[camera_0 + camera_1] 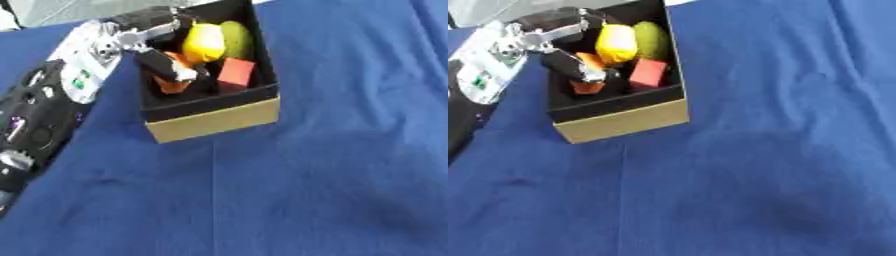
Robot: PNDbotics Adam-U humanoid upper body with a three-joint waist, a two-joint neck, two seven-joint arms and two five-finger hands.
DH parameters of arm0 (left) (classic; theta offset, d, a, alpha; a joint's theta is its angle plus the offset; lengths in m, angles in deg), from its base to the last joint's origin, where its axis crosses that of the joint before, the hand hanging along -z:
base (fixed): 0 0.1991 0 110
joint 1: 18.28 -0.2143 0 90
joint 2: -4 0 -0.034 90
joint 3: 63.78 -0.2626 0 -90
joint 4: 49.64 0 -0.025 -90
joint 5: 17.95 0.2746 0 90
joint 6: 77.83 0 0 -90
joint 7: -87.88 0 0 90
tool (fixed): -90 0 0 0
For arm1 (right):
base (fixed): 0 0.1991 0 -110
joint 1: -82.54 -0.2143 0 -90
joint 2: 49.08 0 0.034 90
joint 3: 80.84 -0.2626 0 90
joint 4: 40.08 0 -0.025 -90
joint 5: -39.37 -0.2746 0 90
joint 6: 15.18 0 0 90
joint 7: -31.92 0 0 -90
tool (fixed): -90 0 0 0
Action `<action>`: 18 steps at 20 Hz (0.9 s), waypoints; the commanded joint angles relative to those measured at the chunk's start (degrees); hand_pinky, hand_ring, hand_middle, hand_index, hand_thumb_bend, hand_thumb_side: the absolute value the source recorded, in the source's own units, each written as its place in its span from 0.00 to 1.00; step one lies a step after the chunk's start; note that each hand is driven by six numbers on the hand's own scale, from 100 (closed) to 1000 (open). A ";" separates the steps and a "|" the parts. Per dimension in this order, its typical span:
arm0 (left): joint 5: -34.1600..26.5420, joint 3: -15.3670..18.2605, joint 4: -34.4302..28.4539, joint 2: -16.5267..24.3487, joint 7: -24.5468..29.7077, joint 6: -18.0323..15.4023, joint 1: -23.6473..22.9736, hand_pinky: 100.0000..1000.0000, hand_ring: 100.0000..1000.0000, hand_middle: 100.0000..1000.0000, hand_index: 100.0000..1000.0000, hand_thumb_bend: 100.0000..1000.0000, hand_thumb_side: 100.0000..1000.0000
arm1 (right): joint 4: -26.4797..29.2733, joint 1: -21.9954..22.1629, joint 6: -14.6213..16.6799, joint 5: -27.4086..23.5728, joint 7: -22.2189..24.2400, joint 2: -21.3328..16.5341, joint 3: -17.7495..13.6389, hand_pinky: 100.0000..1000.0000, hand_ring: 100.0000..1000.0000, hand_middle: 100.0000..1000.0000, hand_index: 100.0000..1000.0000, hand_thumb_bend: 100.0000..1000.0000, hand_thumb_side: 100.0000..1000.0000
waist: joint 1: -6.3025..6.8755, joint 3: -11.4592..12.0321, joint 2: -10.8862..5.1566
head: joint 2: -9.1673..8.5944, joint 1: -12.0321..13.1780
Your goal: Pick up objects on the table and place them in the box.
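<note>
The left eye view shows only the forearm and hand of the left arm, black with silver and white joints, running up the left edge to the box; the right eye view cuts most of that arm off and gives more of the blue cloth to the right of the box. The cloth is soft and creased, with a faint fold line running down from the box. The box is a rectangular carton with tan outer walls and a black lining, its long axis running away from the camera and leaning slightly to the left. The left hand is down inside the box at its left side, black fingers spread wide, one just above an orange thing, whose shape is mostly hidden by them. Next to it in the box lie a smooth yellow lemon, a dull green rounded fruit touching the lemon's right side, both with long axes pointing away from the camera, and a red block with flat faces, nearer the front wall.
</note>
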 commanded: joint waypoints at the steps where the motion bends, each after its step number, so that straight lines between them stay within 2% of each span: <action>1: -2.28 1.43 -1.81 1.59 -1.28 0.66 -0.07 0.90 0.82 0.79 0.92 0.29 0.58 | 0.70 0.21 0.01 -0.94 0.17 -1.29 -0.85 0.75 0.77 0.71 0.80 0.00 0.50 | -0.50 0.35 -2.17 | 0.38 -0.64; 2: -3.63 1.83 -2.71 1.87 -2.13 1.13 -0.47 0.90 0.81 0.78 0.91 0.19 0.57 | 0.70 0.40 0.07 -1.11 0.17 -1.47 -1.01 0.76 0.77 0.71 0.80 0.00 0.50 | -0.56 0.59 -2.47 | 0.58 -0.91; 4: -6.60 2.54 -4.97 2.51 -4.09 2.51 -1.23 0.90 0.80 0.78 0.90 0.15 0.58 | 0.70 0.81 0.20 -1.51 0.12 -1.80 -1.38 0.76 0.77 0.71 0.80 0.00 0.50 | -0.73 1.06 -3.08 | 0.97 -1.30; 5: -8.41 3.16 -6.15 2.69 -5.07 3.41 -1.45 0.90 0.79 0.76 0.89 0.04 0.59 | 0.70 1.00 0.26 -1.77 0.08 -1.97 -1.57 0.76 0.77 0.71 0.81 0.00 0.50 | -0.90 1.31 -3.44 | 1.10 -1.43; 6: -10.45 3.78 -7.40 2.87 -5.86 4.39 -1.64 0.90 0.78 0.76 0.89 0.01 0.60 | 0.70 1.16 0.34 -2.06 0.07 -2.14 -1.76 0.76 0.77 0.71 0.81 0.00 0.50 | -1.05 1.52 -3.76 | 1.23 -1.52; 8: -14.60 4.99 -9.96 3.24 -6.51 6.34 -1.87 0.90 0.79 0.76 0.91 0.01 0.63 | 0.70 1.55 0.62 -2.60 0.12 -2.48 -2.17 0.76 0.77 0.71 0.81 0.00 0.50 | -1.39 1.91 -4.42 | 1.49 -1.77; 10: -17.70 5.78 -12.17 3.64 -5.74 7.85 -1.94 0.90 0.79 0.77 0.91 0.02 0.62 | 0.70 1.84 0.85 -3.14 0.18 -2.70 -2.54 0.76 0.77 0.71 0.81 0.00 0.50 | -1.66 2.17 -4.97 | 1.69 -1.94; 12: -19.30 6.38 -14.43 4.18 -5.05 8.74 -2.20 0.90 0.79 0.76 0.91 0.03 0.59 | 0.70 2.23 0.92 -3.72 0.30 -2.84 -2.84 0.76 0.77 0.71 0.81 0.00 0.50 | -1.97 2.55 -5.65 | 2.10 -2.37; 13: -19.86 6.77 -15.70 4.55 -5.17 9.15 -2.49 0.88 0.76 0.72 0.88 0.00 0.51 | 0.70 2.55 0.96 -3.93 0.34 -2.89 -3.04 0.76 0.77 0.71 0.81 0.00 0.50 | -2.14 2.85 -6.05 | 2.36 -2.76; 14: -20.37 7.30 -17.26 5.09 -6.12 9.85 -3.01 0.88 0.75 0.72 0.88 0.00 0.49 | 0.70 2.92 1.04 -4.10 0.32 -2.98 -3.29 0.76 0.77 0.71 0.81 0.00 0.50 | -2.31 3.21 -6.44 | 2.63 -3.20; 15: -21.01 8.10 -19.15 5.79 -8.02 10.73 -3.81 0.85 0.72 0.67 0.83 0.00 0.71 | 0.70 3.32 1.15 -4.23 0.25 -3.10 -3.57 0.76 0.77 0.71 0.81 0.00 0.50 | -2.50 3.71 -6.90 | 2.91 -3.85; 16: -22.33 9.08 -21.80 6.89 -10.99 11.72 -5.34 0.84 0.71 0.66 0.81 0.00 0.39 | 0.70 3.90 1.30 -4.31 0.10 -3.31 -3.93 0.76 0.77 0.71 0.81 0.00 0.50 | -2.71 4.39 -7.46 | 3.27 -4.67; 18: -26.72 11.57 -28.42 9.93 -18.19 13.13 -10.01 0.84 0.69 0.64 0.79 0.00 0.37 | 0.70 5.51 1.90 -4.01 -0.41 -4.18 -4.80 0.76 0.77 0.71 0.81 0.00 0.50 | -3.10 5.88 -8.51 | 3.84 -6.65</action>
